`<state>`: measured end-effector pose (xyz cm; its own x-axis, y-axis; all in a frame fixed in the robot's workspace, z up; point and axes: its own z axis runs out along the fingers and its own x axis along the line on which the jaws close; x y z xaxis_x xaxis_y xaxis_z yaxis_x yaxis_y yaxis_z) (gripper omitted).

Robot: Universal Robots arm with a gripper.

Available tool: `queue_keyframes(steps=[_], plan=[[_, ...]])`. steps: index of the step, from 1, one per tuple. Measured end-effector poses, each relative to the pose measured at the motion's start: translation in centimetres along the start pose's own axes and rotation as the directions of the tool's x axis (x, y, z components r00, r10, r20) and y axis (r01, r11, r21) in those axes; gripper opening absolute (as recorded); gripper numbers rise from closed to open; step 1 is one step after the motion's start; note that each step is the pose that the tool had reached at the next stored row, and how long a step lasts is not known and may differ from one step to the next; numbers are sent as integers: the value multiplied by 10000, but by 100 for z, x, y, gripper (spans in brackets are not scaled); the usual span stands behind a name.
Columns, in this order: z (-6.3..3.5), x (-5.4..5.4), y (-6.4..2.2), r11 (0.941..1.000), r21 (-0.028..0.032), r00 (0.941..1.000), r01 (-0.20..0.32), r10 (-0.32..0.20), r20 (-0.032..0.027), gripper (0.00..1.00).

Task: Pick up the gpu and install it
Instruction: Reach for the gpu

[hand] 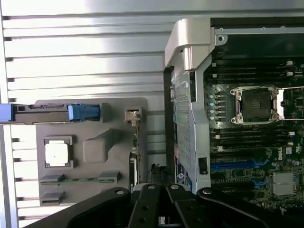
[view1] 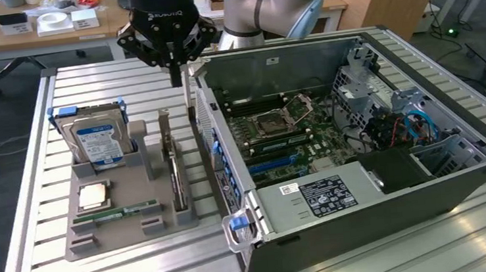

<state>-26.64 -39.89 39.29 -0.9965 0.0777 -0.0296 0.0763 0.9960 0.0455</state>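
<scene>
A robot arm is reaching in from the far side of a slatted metal counter, with its black jaws hanging point-down above the surface. The jaws are pressing tightly together and are gripping nothing. They are hovering near one side of an open computer case, which is lying on its side on the exterior view's right with its motherboard facing up and an empty processor socket showing near the middle. On the exterior view's left, a grey moulded holder is sitting on the counter just beside the case. The gpu is standing on its long edge in a slot along the side of the holder nearest the case, running lengthwise from far to near. It is showing as a thin dark card, and the jaws are hanging above and just to the case side of it, clearly apart from it. Further toward the exterior view's left, a silver hard drive with a blue label is standing upright in the holder's far corner. A square processor chip is lying flat in a recess nearer the front, and a slim green RAM stick is standing on its long edge just in front of it.
</scene>
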Motion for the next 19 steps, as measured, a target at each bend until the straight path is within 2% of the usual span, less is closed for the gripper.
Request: queue_keyframes(steps=[5,11,19], plan=[[-2,103,-8,10000,0,10000,-3,3,1,11],[-4,119,-12,10000,1,10000,-3,3,0,11],[-10,237,-72,10000,0,10000,1,-1,10,11]])
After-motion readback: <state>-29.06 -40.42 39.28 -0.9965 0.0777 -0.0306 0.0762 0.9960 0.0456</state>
